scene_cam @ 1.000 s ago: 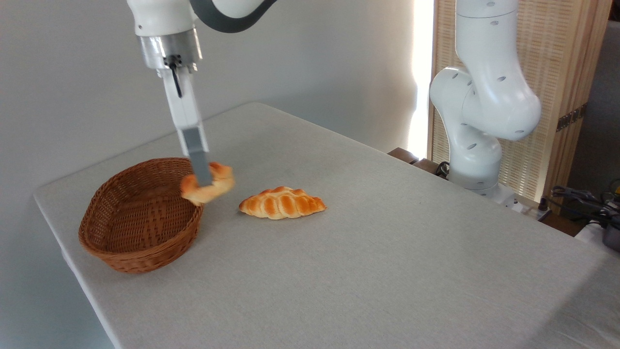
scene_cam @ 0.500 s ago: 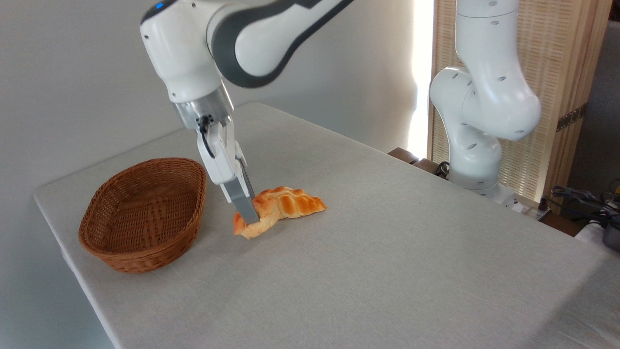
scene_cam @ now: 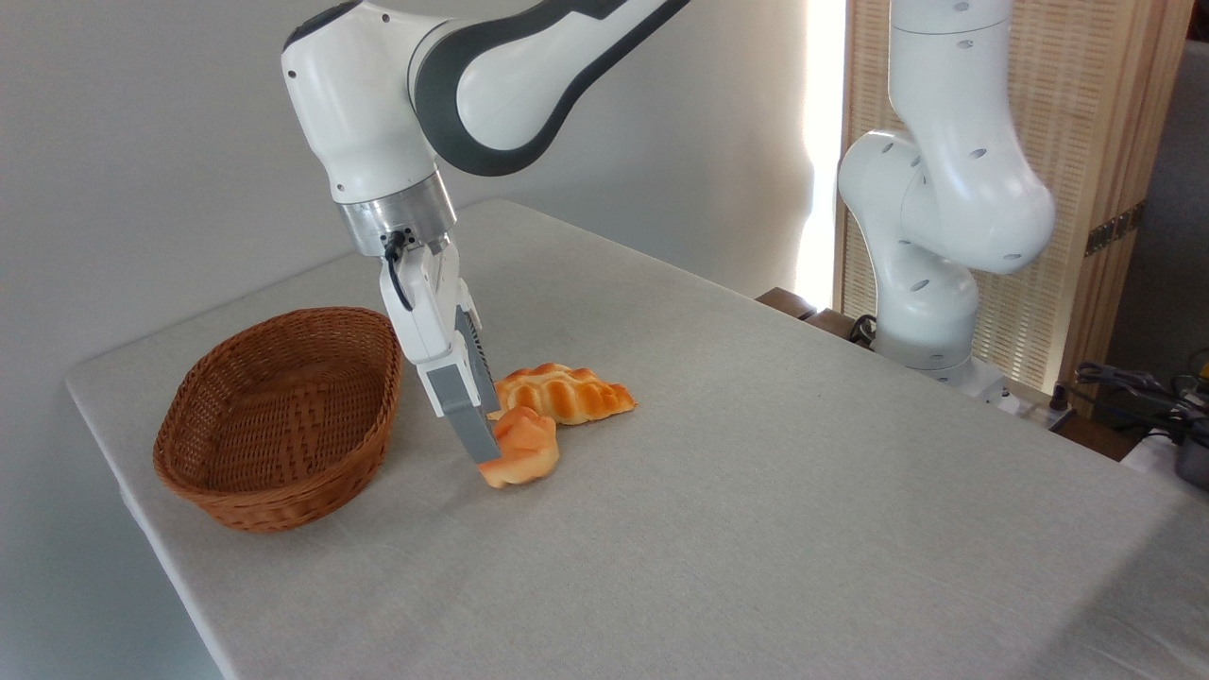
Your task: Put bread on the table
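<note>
the large light grey cloth-covered table [scene_cam: 803, 529] is lying mostly bare toward its near and right edges. the small lumpy orange-yellow bread [scene_cam: 522, 451] is sitting low at the table, left of centre, its upper left side beside the part-open grey fingers of the white gripper [scene_cam: 482, 444]. the braided golden-brown loaf [scene_cam: 565, 393] is lying just behind it, seemingly touching. the brown oval wicker basket [scene_cam: 274, 416] is standing near the left edge.
</note>
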